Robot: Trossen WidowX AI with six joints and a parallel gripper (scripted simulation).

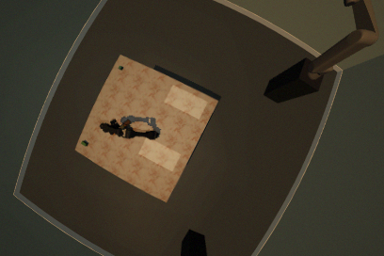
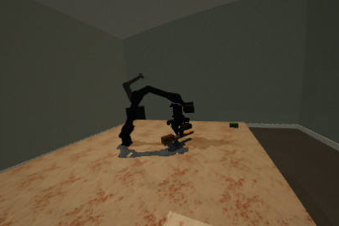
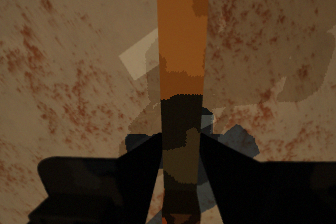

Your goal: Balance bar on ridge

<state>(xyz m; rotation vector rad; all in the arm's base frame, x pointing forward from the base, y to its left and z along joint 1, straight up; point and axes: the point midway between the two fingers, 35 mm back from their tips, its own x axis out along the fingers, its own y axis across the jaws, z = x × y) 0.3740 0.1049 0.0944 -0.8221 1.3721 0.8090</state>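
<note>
The long orange-brown bar point(image 3: 183, 45) point(image 2: 187, 134) runs down the middle of the wrist view, its middle in dark shadow. A brown piece point(image 2: 168, 139) point(image 1: 126, 123) shows at the bar's near end. My gripper point(image 3: 180, 137) point(image 2: 179, 135) has a finger against each side of the bar and is shut on it, pointing down low over the table. In the exterior view the bar slants up to the right, but I cannot tell whether it is level. The ridge cannot be made out clearly; the bar, fingers and dark shadows hide what lies beneath.
The mottled table point(image 1: 101, 99) point(image 2: 93, 187) carries two pale rectangles point(image 1: 159, 155) point(image 1: 185, 101). Small green blocks point(image 1: 85, 143) point(image 1: 120, 68) point(image 2: 233, 125) stand near its far edge. The arm's shadow lies beside it on the table.
</note>
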